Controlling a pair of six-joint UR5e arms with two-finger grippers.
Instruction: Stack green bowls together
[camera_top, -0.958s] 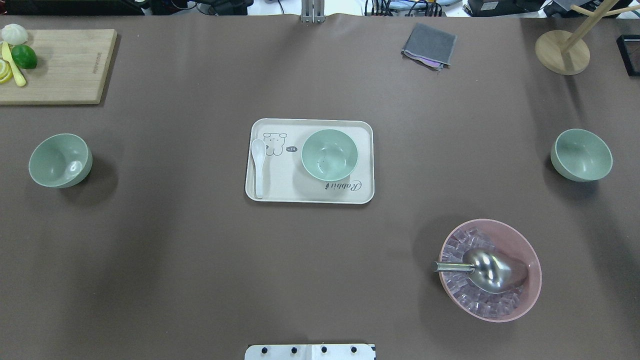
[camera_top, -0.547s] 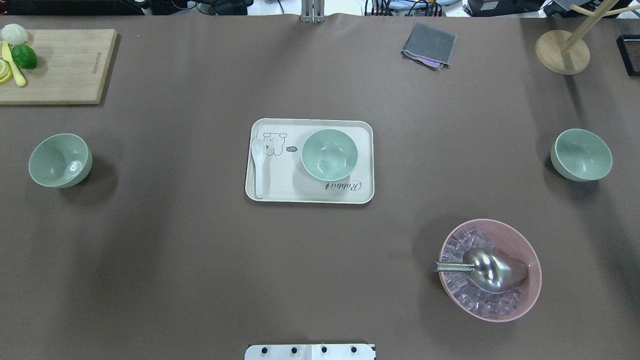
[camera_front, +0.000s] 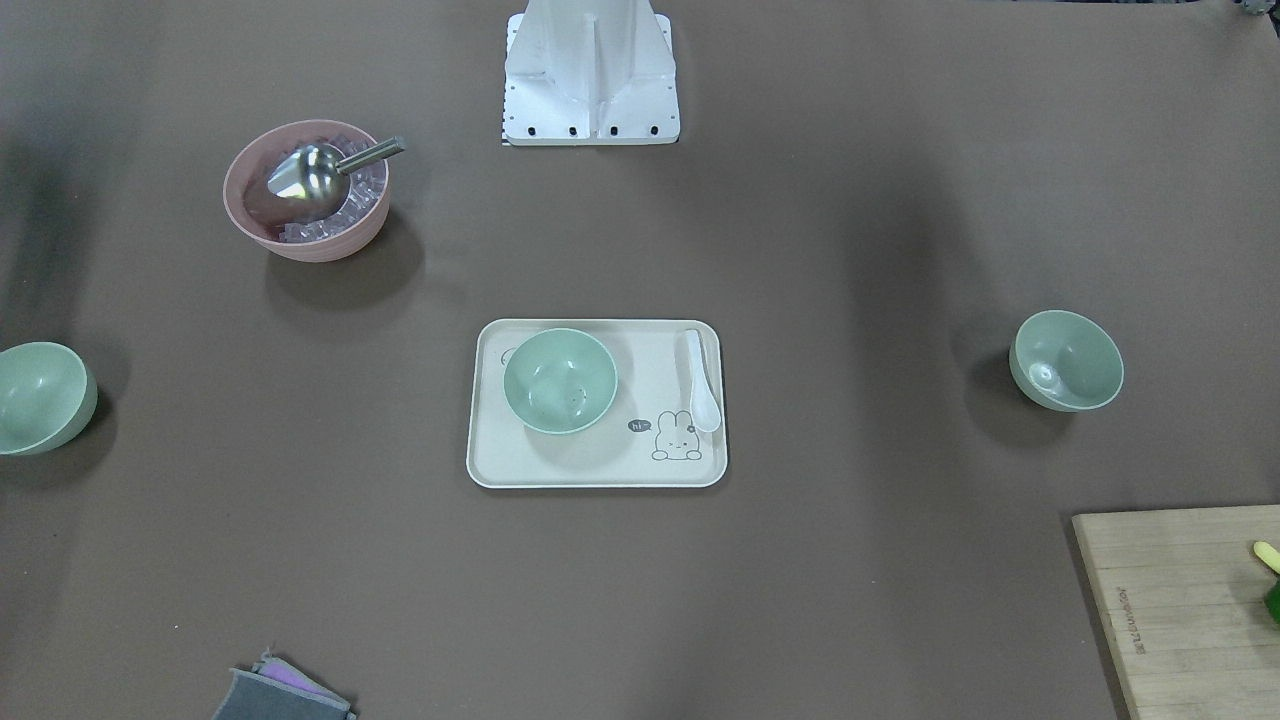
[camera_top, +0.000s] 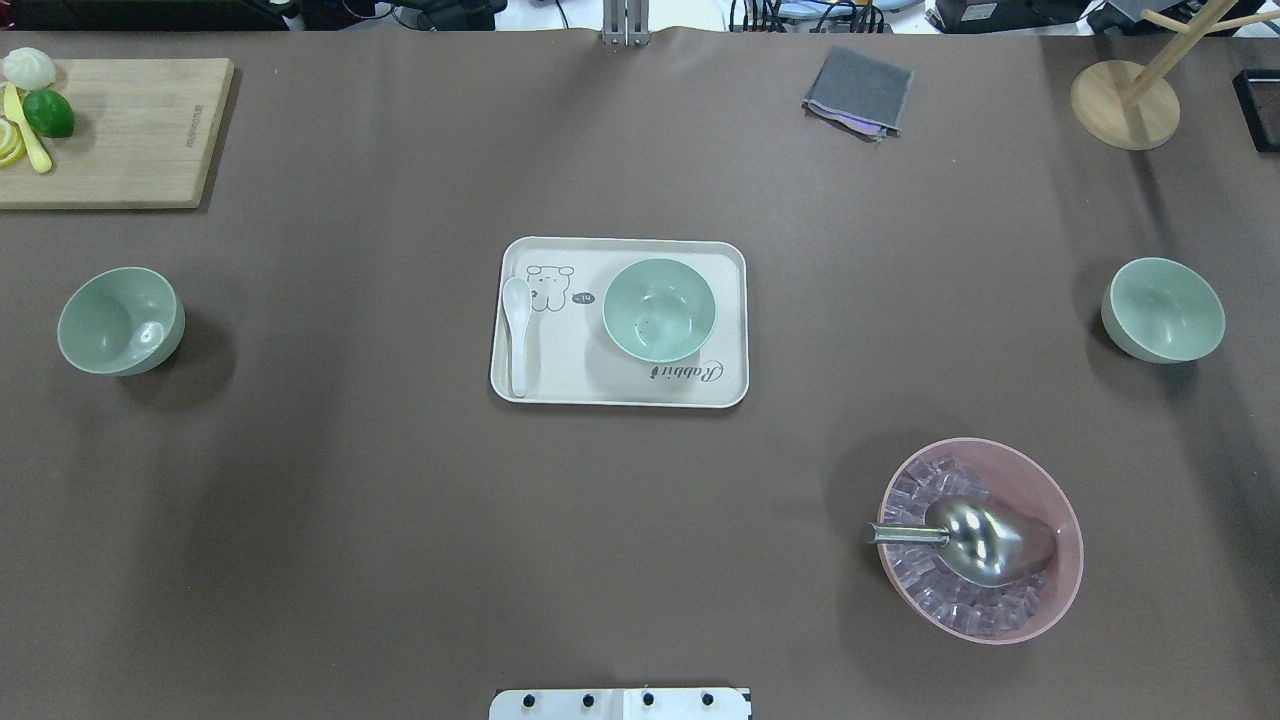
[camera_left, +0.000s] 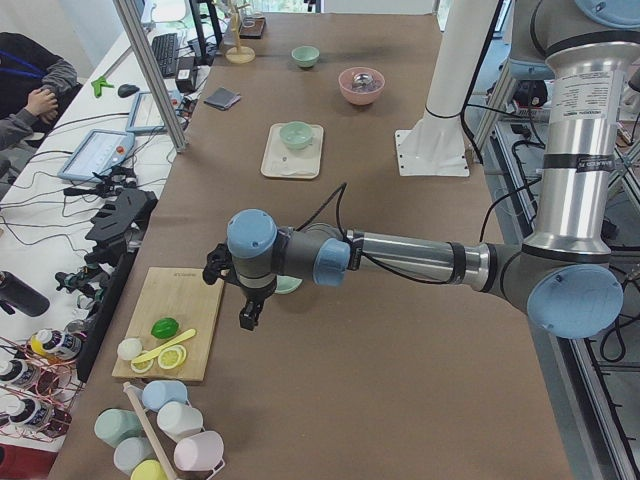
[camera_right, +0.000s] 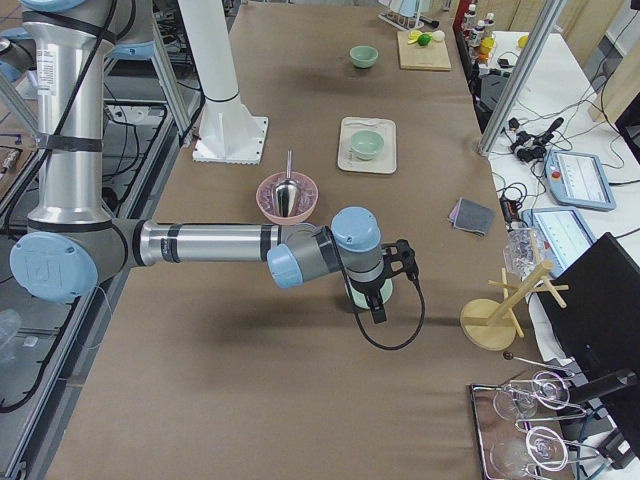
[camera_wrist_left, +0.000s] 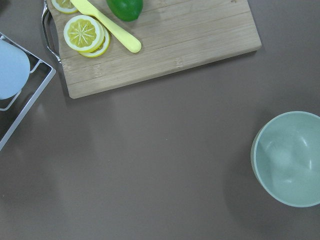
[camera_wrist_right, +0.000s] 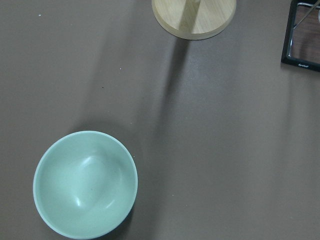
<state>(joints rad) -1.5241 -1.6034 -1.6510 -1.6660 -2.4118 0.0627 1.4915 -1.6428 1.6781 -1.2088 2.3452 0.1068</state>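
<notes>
- The middle green bowl (camera_top: 659, 309) stands upright on the cream tray (camera_top: 560, 385). A white spoon (camera_top: 517, 330) lies along the tray's other side, apart from the bowl.
- The left green bowl (camera_top: 120, 320) and the right green bowl (camera_top: 1163, 309) stand upright on the bare table (camera_top: 350, 500). Each is near one end and well apart from the tray. None of the three is stacked.
- The left arm (camera_left: 400, 255) reaches out low and level, with its wrist bent downward. The left end effector (camera_left: 246, 320) hangs above the table just beside the left green bowl, on the side of the cutting board (camera_left: 190, 300). I cannot tell whether its fingers are parted or closed.
- The right arm (camera_right: 200, 243) is stretched out in the same way. The right end effector (camera_right: 378, 310) points down beside the right green bowl, and I cannot tell its grip either.
- A pink bowl (camera_top: 1060, 500) holding a metal scoop (camera_top: 985, 540) sits nearer the robot.
</notes>
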